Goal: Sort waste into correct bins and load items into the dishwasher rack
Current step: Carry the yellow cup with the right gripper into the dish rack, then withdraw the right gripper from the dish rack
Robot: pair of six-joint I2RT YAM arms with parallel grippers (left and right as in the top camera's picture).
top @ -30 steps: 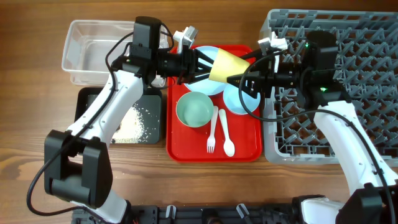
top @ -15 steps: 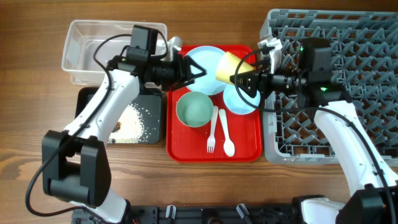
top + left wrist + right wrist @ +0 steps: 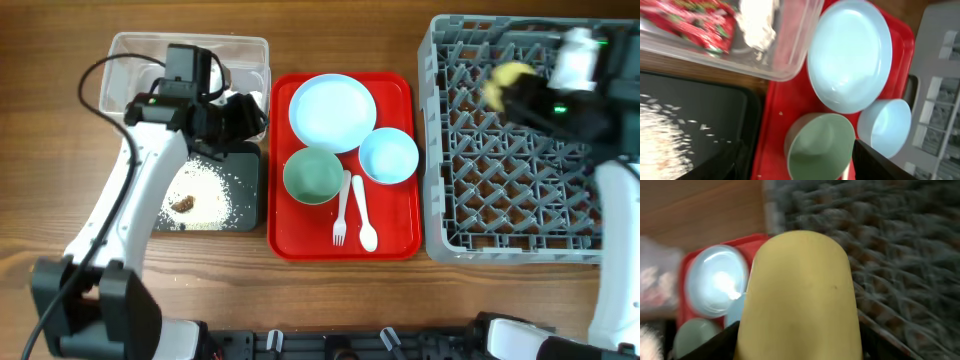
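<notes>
My right gripper (image 3: 515,85) is shut on the small yellow cup (image 3: 503,78) and holds it above the back of the grey dishwasher rack (image 3: 520,200); the cup (image 3: 800,295) fills the right wrist view. My left gripper (image 3: 240,115) is open and empty over the near edge of the clear tub (image 3: 130,60). The tub holds the red wrapper (image 3: 695,20) and white tissue (image 3: 757,20). The black tray (image 3: 245,190) holds rice crumbs (image 3: 205,195) and brown bits (image 3: 183,203). The plate (image 3: 332,110), blue bowl (image 3: 388,157), green bowl (image 3: 312,175), fork (image 3: 341,210) and spoon (image 3: 364,215) lie on the red tray.
The red serving tray (image 3: 300,235) lies between the bins on the left and the rack on the right. The rack's upright pegs stand below the cup. Bare wooden table runs along the front edge.
My right gripper has carried the yellow cup from above the red tray to above the back of the rack. My left gripper has pulled back left from the tray to the tub's edge.
</notes>
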